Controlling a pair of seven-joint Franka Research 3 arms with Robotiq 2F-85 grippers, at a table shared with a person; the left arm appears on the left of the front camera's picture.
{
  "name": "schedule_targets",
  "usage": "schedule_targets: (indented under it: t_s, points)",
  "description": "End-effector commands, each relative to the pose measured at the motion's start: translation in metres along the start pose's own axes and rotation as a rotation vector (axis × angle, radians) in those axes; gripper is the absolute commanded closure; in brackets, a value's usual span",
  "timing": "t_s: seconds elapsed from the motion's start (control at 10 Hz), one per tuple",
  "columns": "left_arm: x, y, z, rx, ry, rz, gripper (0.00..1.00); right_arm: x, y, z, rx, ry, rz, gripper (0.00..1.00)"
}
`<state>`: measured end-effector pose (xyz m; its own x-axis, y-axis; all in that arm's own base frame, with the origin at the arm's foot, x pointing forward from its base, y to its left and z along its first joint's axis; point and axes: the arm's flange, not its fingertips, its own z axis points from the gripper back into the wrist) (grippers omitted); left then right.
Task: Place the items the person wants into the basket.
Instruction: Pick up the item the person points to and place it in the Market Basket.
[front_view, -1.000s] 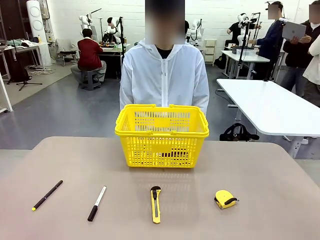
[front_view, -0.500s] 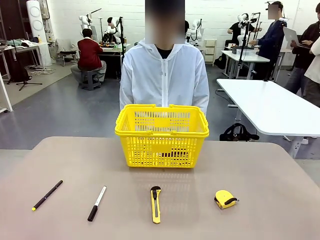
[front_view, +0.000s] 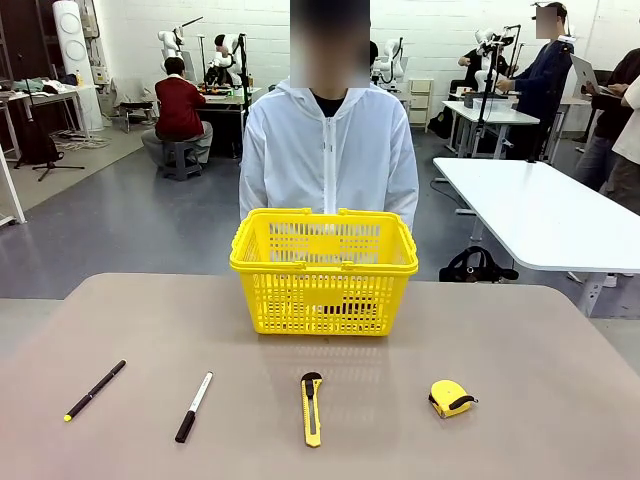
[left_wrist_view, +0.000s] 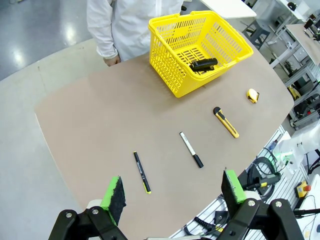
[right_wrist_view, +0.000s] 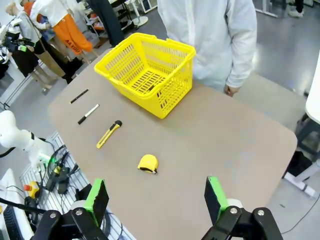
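Currently one basket (front_view: 323, 267), pen (front_view: 95, 390), marker (front_view: 194, 407), knife (front_view: 312, 410), tape measure (front_view: 451, 398) each; left hand (left_wrist_view: 173, 187) and right hand (right_wrist_view: 156, 194) released.

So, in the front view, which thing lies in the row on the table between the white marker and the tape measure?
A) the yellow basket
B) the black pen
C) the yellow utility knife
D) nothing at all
C: the yellow utility knife lies between the white marker and the tape measure, while the black pen is at the left end of the row.
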<state>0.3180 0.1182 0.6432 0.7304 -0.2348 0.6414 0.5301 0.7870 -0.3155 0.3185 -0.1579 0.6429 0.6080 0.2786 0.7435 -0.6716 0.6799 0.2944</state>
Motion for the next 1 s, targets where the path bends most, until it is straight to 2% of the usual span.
schedule_targets:
  t_s: [0.0, 0.9]
  points:
    - [-0.0008, 0.0003, 0.0005, -0.013, -0.005, -0.003, 0.00, -0.0004, -0.0005, -0.0011, 0.003, -0.004, 0.001, 0.00]
    - [-0.0008, 0.0003, 0.0005, -0.013, -0.005, -0.003, 0.00, -0.0004, -0.0005, -0.0011, 0.003, -0.004, 0.001, 0.00]
